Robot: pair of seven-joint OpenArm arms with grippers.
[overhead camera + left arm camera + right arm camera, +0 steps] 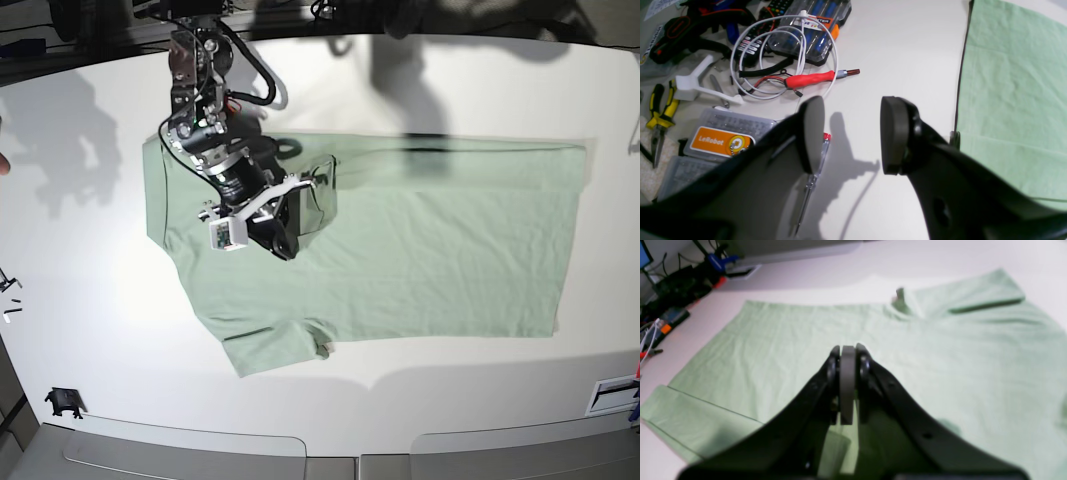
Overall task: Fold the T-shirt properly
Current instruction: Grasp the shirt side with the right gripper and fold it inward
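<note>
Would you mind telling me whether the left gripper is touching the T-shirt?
Apart: in the left wrist view, the open left gripper hangs over bare table, with the T-shirt off to one side.

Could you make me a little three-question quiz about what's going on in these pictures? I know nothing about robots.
1. True or false: the right gripper is wide open above the T-shirt.
2. In the left wrist view, the left gripper stands over: A) the T-shirt, B) bare white table, C) the red-handled tool.
3. Fill in: in the base view only one arm shows, the ___ arm.

Key
1. False: its jaws are pressed together.
2. B: the open jaws stand over bare table, with the shirt's edge to one side and the tools to the other.
3. Right: it reaches over the shirt's collar end.
</note>
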